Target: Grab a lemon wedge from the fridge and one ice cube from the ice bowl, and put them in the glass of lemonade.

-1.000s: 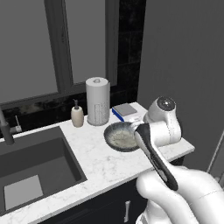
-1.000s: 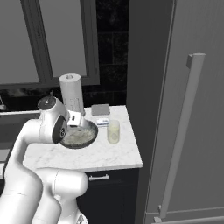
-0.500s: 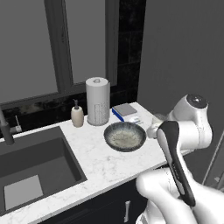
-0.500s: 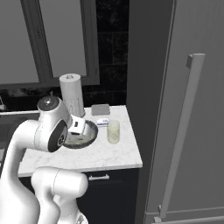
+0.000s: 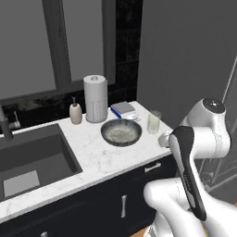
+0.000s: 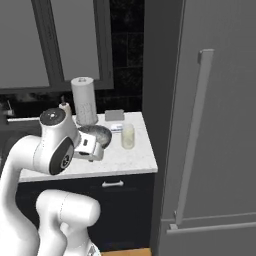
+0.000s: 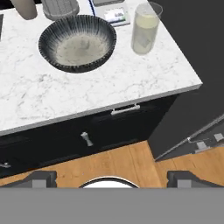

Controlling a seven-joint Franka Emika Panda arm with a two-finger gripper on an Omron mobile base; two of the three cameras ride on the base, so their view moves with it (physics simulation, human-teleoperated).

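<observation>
Left base view, left to right. A sink [image 5: 34, 159] is occupying the lower left of the frame, sunk into the marble counter [image 5: 104, 159]. A beige soap bottle [image 5: 75, 113] is standing upright left of centre, just beside the tall white paper-towel roll [image 5: 95, 98], whose long axis is running vertically. The ice bowl [image 5: 121, 132] is sitting at frame centre with its opening facing up and pale speckled contents inside. Behind it a small flat grey block [image 5: 123, 108] is lying on the counter. The glass of lemonade [image 5: 153, 122] is standing upright right of centre, near the bowl but apart from it, its long axis vertical. The arm is rising at the lower right.

Right base view, left to right. The arm is filling the lower left, and the gripper [image 6: 87, 148] is hanging at left of centre in front of the ice bowl [image 6: 100, 134]; how far its fingers are apart cannot be told. The glass of lemonade [image 6: 128, 136] is standing at centre. The fridge [image 6: 210, 125], its doors closed, is taking up the right half, its bar handle [image 6: 192, 135] running vertically.

Hand view, left to right. The two fingertips [image 7: 41, 178] are showing at the bottom corners, wide apart, with nothing between them. The ice bowl [image 7: 78, 43] is lying at upper left and the glass of lemonade [image 7: 145, 30] at upper centre-right, above the dark cabinet [image 7: 87, 133] and wood floor [image 7: 109, 164].
</observation>
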